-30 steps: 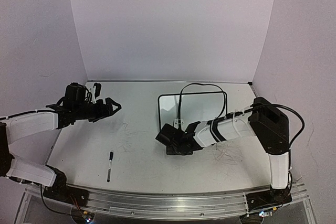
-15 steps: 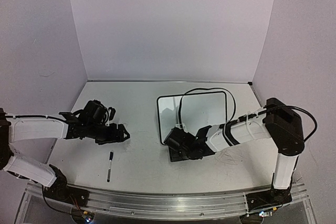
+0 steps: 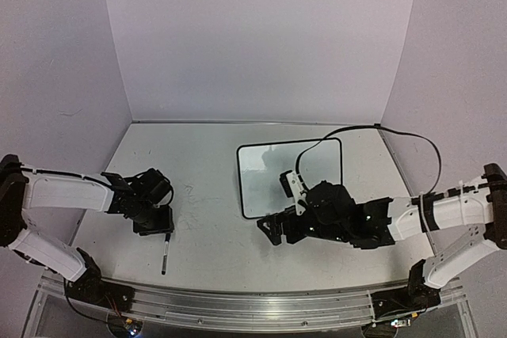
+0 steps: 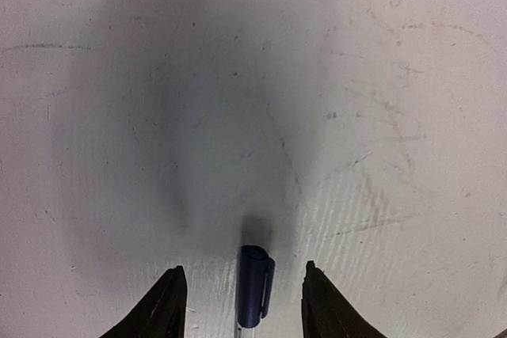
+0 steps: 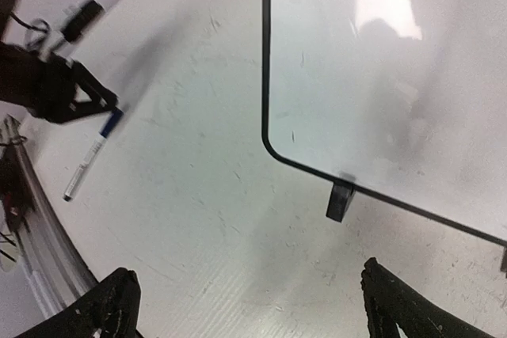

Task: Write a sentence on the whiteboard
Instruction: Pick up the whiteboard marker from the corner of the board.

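Observation:
The whiteboard, white with a thin black frame, lies mid-table; in the right wrist view the whiteboard shows one black foot and a glossy bare face. The sentence is not in view. A marker with a blue cap lies near the front left. My left gripper is down over its cap end. In the left wrist view the left gripper straddles the blue cap, open, with a gap on each side. My right gripper stands open just in front of the board's near left corner, holding nothing.
The tabletop is white and scuffed with grey scribbles. White walls close in the back and both sides. A metal rail runs along the near edge. A black cable arcs above the right arm.
My left gripper has swung down from the back left onto the marker's cap, its jaws narrowing. My right gripper has opened, let go of the board's near edge and risen.

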